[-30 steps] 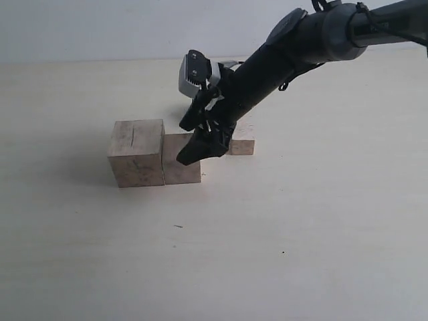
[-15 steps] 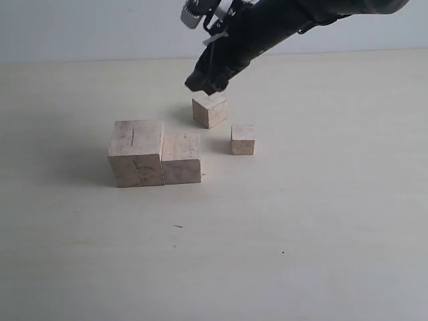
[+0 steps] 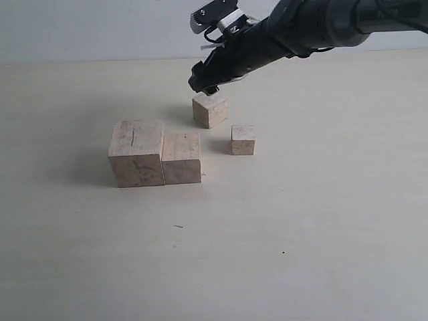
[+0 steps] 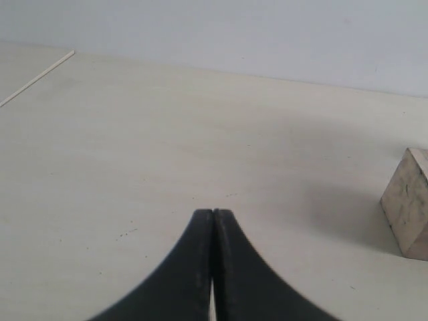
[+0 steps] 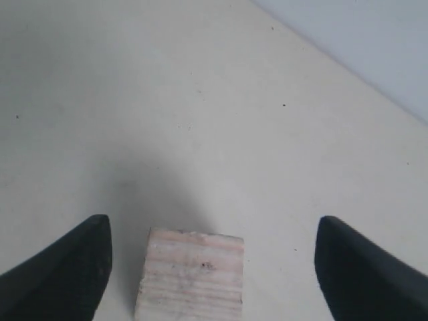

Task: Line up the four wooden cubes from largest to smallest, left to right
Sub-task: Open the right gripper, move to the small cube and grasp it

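Note:
The largest cube (image 3: 136, 152), with a thin dark scratch on top, stands at the left, and the second-largest cube (image 3: 181, 158) touches its right side. Behind them the third cube (image 3: 210, 110) sits turned at an angle. The smallest cube (image 3: 243, 139) stands apart to the right. My right gripper (image 3: 204, 81) hovers open just above the third cube (image 5: 192, 274), which lies between its wide-apart fingers without touching them. In the left wrist view my left gripper (image 4: 213, 212) is shut and empty over bare table, with a cube (image 4: 409, 202) at the frame's edge.
The pale table (image 3: 301, 227) stretches wide around the cubes. A light wall (image 3: 100, 27) rises behind its far edge. The right arm (image 3: 314, 27) reaches in from the upper right above the back of the table.
My right gripper left the second-largest cube beside the largest one, lifted away to the back, and now hangs lower, open, just over the third cube. The cubes have stayed put over the last half second.

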{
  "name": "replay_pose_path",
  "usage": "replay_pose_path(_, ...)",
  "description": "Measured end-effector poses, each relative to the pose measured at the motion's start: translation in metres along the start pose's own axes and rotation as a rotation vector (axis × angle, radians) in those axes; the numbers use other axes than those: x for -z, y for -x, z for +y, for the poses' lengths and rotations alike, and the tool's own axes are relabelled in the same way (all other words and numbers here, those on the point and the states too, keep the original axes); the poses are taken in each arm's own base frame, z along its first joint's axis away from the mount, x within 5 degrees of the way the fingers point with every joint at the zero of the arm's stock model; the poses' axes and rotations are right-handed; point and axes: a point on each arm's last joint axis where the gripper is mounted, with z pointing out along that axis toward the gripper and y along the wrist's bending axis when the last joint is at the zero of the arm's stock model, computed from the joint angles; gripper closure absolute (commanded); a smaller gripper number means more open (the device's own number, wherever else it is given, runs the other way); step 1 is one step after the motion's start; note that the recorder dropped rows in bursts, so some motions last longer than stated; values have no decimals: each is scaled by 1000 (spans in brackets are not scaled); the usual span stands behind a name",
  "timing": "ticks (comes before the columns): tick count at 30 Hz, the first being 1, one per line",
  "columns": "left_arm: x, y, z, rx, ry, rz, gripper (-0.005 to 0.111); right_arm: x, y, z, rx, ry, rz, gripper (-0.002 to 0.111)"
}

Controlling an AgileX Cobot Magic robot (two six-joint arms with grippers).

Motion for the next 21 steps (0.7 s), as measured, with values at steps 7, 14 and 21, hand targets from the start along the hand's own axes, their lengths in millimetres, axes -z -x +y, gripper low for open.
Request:
replay_pose_path(7, 0, 0, 0, 0, 0, 0, 107, -15, -8, 1, -52, 31, 32, 29)
replay_pose_path(14, 0, 0, 0, 0, 0, 0, 107, -16, -11, 2, -31, 41, 54, 29)
replay_pose_path(21, 0, 0, 0, 0, 0, 0, 107, -21, -16, 2, -24, 42, 72, 29)
